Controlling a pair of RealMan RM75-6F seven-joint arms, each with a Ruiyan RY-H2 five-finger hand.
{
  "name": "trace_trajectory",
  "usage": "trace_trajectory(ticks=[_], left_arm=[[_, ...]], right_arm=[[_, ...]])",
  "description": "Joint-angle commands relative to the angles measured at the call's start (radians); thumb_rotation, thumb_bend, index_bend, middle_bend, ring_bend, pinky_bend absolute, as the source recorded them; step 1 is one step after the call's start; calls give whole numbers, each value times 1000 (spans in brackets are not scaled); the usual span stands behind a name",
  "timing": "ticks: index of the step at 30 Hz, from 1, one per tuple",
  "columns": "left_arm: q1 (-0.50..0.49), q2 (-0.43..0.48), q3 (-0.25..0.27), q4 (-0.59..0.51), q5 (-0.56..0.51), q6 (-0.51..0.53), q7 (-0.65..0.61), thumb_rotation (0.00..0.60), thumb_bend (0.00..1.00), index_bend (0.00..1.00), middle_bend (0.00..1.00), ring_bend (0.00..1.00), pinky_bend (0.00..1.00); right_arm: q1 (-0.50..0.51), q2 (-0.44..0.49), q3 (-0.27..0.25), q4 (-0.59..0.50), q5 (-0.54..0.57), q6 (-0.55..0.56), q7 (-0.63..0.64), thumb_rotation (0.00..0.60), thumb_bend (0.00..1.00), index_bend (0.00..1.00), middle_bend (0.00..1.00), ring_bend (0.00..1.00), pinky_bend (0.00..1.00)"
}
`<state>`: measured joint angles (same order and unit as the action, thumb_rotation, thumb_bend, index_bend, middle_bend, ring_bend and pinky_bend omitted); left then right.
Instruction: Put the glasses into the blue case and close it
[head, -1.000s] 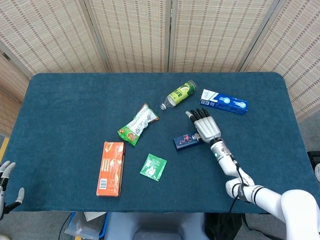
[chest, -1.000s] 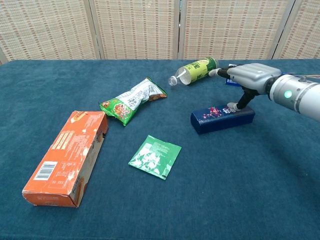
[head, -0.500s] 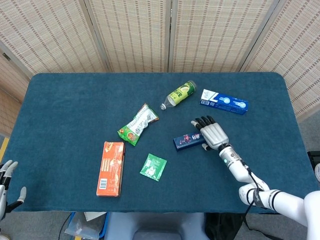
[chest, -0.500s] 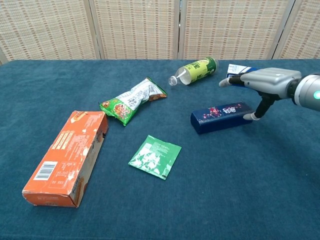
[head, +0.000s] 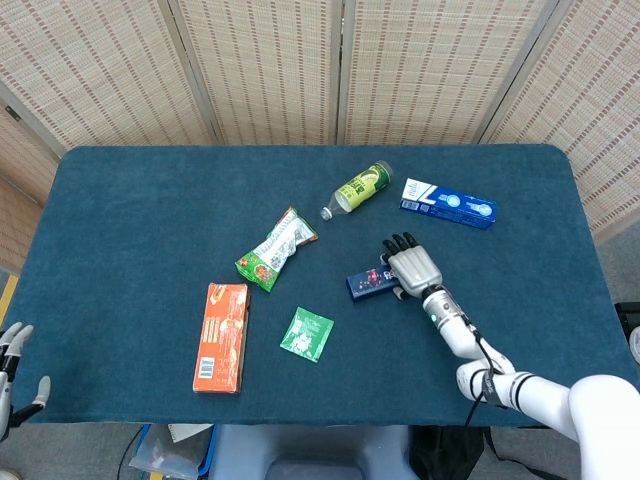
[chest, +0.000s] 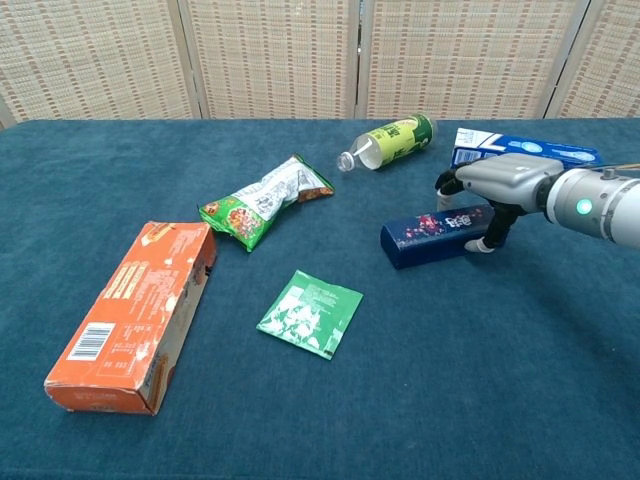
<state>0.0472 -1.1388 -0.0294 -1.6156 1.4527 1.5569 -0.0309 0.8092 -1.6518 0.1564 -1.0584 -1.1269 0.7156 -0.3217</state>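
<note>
Blue case (head: 372, 282) lies shut and flat on the desk (head: 130, 220), right of centre, its long axis running left to right; my right hand (head: 412, 268) is positioned over its right end, palm down, fingers spread and bent slightly downward, with the thumb (chest: 487, 243) reaching down beside the end of the case; in the chest view the hand (chest: 497, 178) sits above the case (chest: 440, 233) and holds nothing; whether the fingertips touch the lid I cannot tell.

Glasses are not distinguishable in either view.

Beyond my right hand, toward the far edge, a blue and white carton (head: 448, 203) lies flat; left of it, a green-labelled bottle (head: 358, 188) lies on its side with its cap pointing toward the desk centre.

Left of the case, near the desk centre, a green and white snack bag (head: 276, 248) lies diagonally; nearer the front edge, a small green sachet (head: 307, 334) lies flat, well apart from the case; further left, an orange box (head: 221, 336) lies flat with its long axis running front to back.

My left hand (head: 12, 365) is at the lower left corner of the head view, off the desk edge, fingers apart and holding nothing.
</note>
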Motion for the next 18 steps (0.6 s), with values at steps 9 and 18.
trace_trajectory(ticks=[9, 18], left_arm=[[-4, 0, -2, -3, 3, -3, 4, 600, 425, 81, 0, 0, 0], [-16, 0, -9, -5, 7, -8, 8, 600, 424, 80, 0, 0, 0]], right_arm=[[-16, 41, -11, -71, 6, -1, 25, 600, 244, 222, 45, 0, 0], [-90, 165, -25, -255, -5, 141, -6, 600, 119, 0, 0, 0, 0]])
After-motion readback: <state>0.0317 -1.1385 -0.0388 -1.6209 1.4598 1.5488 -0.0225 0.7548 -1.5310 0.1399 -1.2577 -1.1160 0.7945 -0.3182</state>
